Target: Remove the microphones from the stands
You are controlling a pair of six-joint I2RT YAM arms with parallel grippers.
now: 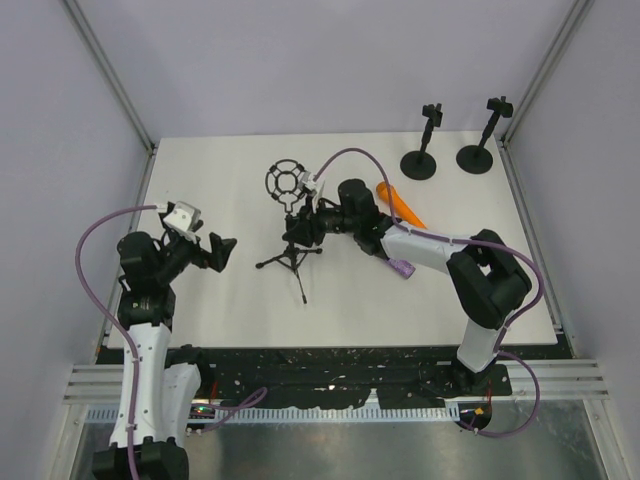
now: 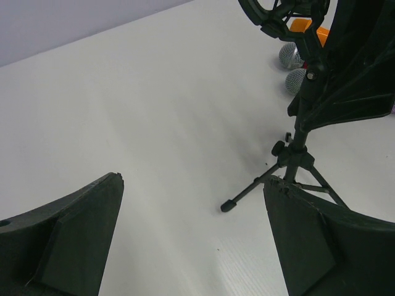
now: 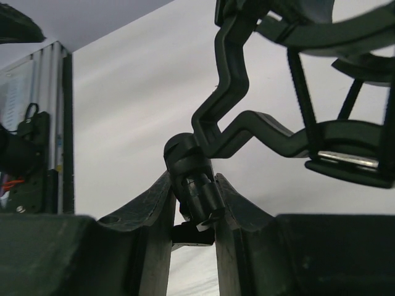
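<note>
The right fingers (image 3: 154, 209) are seen clamped on the swivel joint of the stand (image 1: 292, 256), beneath its shock mount (image 3: 345, 132). The left fingers (image 2: 80, 234) are spread wide, with nothing held, left of the stand. An orange microphone (image 1: 400, 205) is noted lying on the tabletop (image 1: 200, 170), right of the stand.

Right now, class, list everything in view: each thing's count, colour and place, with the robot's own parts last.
tripod stand: one, black, table centre
shock mount: one, black, atop the tripod stand
round-base stands: two, black, far right corner
microphone heads: two, grey mesh, lying beyond the tripod stand
orange object: one, orange, behind the right arm
table: one, white
left hand: one, black, open, left of the tripod stand
right hand: one, black, shut on the tripod stand's post
</note>
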